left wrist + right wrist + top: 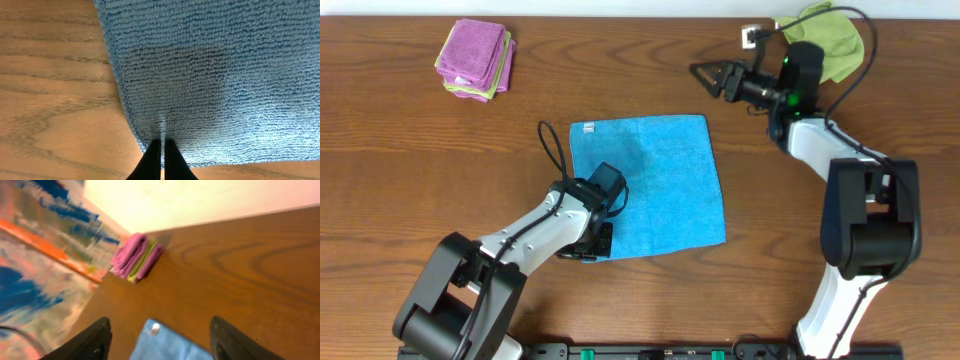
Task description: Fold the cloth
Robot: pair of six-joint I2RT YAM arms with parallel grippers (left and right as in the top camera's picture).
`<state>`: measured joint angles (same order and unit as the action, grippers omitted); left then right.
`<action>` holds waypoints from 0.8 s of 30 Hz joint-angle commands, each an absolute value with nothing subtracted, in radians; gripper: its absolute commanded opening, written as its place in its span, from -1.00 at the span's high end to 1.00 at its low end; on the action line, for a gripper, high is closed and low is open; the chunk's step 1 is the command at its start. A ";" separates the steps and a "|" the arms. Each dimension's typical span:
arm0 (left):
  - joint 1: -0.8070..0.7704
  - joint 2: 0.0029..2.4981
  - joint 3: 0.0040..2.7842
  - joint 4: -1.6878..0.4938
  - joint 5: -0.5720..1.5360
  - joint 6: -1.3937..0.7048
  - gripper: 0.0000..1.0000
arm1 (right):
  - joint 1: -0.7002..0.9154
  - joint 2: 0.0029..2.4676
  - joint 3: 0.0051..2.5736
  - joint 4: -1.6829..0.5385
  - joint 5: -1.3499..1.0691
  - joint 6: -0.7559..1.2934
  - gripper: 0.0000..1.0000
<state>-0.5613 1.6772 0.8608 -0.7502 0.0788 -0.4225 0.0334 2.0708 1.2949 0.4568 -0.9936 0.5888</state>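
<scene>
The left gripper [162,145] is pinching the hem of the cloth [215,70] lying flat beyond its fingertips, while the right gripper [160,322], hovering spread and empty short of it, is needing a matching corner grip before lifting.

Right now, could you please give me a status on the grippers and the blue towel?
Left gripper shut on towel at near edge. Right gripper open, empty, beyond far edge. Towel flat, unfolded. Purple stack, green cloth well clear.
</scene>
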 commanded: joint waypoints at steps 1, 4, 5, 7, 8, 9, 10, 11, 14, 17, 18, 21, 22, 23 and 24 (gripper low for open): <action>-0.561 1.681 0.838 -0.734 0.041 -0.435 0.88 | -0.005 2.069 1.359 0.367 -1.140 0.566 -0.13; -0.561 1.681 0.838 -0.715 0.042 -0.435 0.89 | -0.019 2.068 1.393 0.173 -1.148 0.462 -0.11; -0.561 1.681 0.838 -0.711 0.042 -0.436 0.88 | -0.022 2.068 1.399 0.112 -1.124 0.426 -0.12; -0.561 1.681 0.838 -0.709 0.045 -0.445 0.89 | -0.032 2.068 1.402 -0.048 -1.008 0.382 -0.23; -0.561 1.681 0.838 -0.710 0.046 -0.451 0.88 | -0.032 2.069 1.402 -0.129 -0.985 0.351 -0.28; -0.561 1.681 0.838 -0.709 0.049 -0.450 0.88 | -0.031 2.069 1.402 -0.200 -0.981 0.308 -0.32; -0.561 1.681 0.838 -0.709 0.049 -0.451 0.89 | -0.025 2.069 1.402 -0.274 -0.963 0.257 -0.38; -0.561 1.681 0.838 -0.707 0.049 -0.450 0.88 | -0.017 2.069 1.402 -0.334 -0.925 0.220 -0.45; -0.561 1.681 0.838 -0.698 0.052 -0.451 0.88 | 0.011 2.080 1.401 -0.436 -0.813 0.154 -0.66; -0.561 1.681 0.838 -0.698 0.057 -0.454 0.88 | 0.020 2.118 1.401 -0.416 -0.832 0.133 -0.71; -0.561 1.681 0.838 -0.698 0.059 -0.454 0.89 | 0.020 2.132 1.401 -0.406 -0.844 0.133 -0.71; -0.561 1.681 0.838 -0.699 0.064 -0.454 0.89 | 0.020 2.188 1.401 -0.369 -0.922 0.145 -0.71; -0.561 1.681 0.838 -0.699 0.065 -0.454 0.89 | 0.021 2.201 1.401 -0.359 -0.936 0.152 -0.71; -0.561 1.681 0.838 -0.699 0.072 -0.454 0.88 | 0.021 2.209 1.401 -0.355 -0.932 0.160 -0.71; -0.561 1.681 0.838 -0.699 0.072 -0.454 0.88 | 0.021 2.213 1.401 -0.349 -0.930 0.160 -0.72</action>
